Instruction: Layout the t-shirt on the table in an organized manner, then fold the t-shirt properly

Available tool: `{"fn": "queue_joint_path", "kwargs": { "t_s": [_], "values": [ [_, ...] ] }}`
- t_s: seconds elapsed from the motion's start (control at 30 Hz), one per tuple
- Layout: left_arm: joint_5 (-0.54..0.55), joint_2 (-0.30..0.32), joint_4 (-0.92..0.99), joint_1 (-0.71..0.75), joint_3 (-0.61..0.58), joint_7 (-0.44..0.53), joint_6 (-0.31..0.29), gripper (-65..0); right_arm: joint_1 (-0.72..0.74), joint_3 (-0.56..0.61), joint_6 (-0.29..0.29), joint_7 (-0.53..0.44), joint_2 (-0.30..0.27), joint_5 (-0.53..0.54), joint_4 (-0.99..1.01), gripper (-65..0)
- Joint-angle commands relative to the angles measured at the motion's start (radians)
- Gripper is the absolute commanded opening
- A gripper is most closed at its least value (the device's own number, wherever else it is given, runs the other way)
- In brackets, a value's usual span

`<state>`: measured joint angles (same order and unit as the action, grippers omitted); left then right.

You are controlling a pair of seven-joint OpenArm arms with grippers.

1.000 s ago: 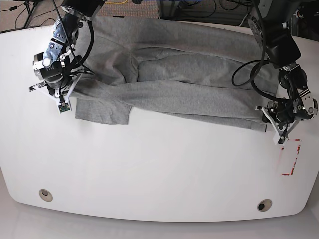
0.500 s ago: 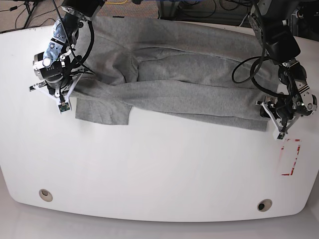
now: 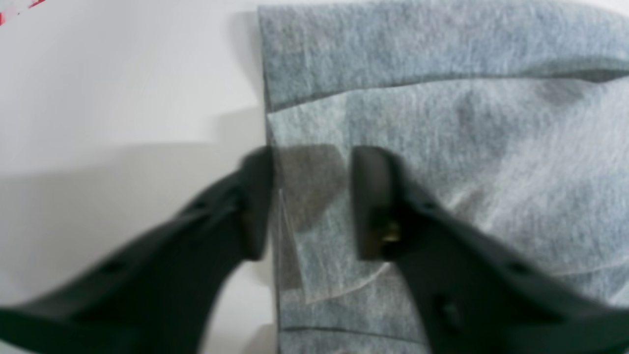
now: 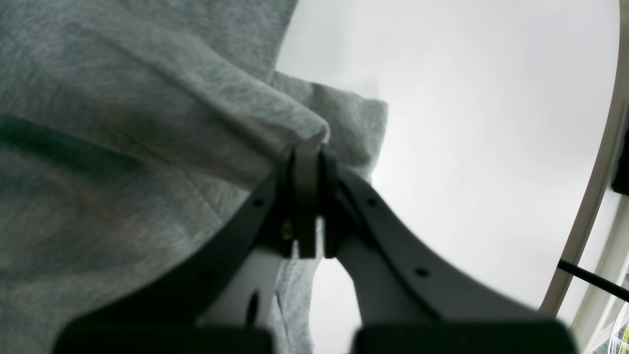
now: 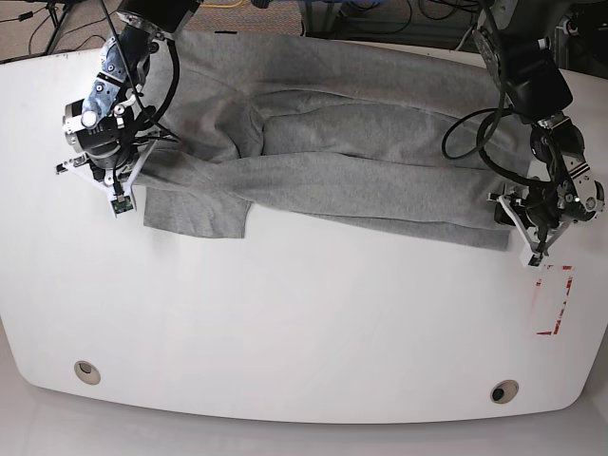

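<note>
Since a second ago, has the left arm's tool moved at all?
Yes. The left tool has moved up the base view, away from the red-outlined rectangle and toward the table's far edge.

- The t-shirt [image 5: 351, 171] is soft heathered grey cloth, matt, with a faintly fuzzy knit.
- The table [image 5: 285, 323] looks smooth and white, with a slight sheen.
- My left gripper [image 3: 309, 201] has matt black plastic fingers [image 3: 373, 206].
- My right gripper [image 4: 307, 162] looks the same dark, dull plastic.
</note>
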<state>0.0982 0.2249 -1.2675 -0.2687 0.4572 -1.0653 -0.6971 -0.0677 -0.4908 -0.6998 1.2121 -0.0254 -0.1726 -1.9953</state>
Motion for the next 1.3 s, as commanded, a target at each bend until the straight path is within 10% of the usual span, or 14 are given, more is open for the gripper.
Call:
{"fn": "queue_joint_path", "kwargs": {
  "t_s": [0.0, 0.63, 0.93, 1.27],
  "values": [
    [0.008, 0.014, -0.015, -0.024, 0.001, 0.012, -0.001, -32.5, 0.012, -0.001, 0.002, -0.012, -0.008, 0.002, -0.017, -64.2],
    [0.016, 0.014, 0.084, -0.028, -0.001, 0.015, -0.001, -34.3, 0.012, -0.003, 0.002, -0.012, -0.008, 0.002, -0.017, -64.2],
    [0.016, 0.012, 0.082, -0.031, -0.001, 0.017, -0.001, -58.7, 0.012, -0.004, 0.002, -0.012, -0.008, 0.002, -0.017, -64.2],
    [0.008, 0.015, -0.010, -0.020, -0.001, 0.058, -0.001, -61.2, 0.012, -0.003, 0.002, -0.012, -0.008, 0.002, -0.017, -64.2]
  ]
}}
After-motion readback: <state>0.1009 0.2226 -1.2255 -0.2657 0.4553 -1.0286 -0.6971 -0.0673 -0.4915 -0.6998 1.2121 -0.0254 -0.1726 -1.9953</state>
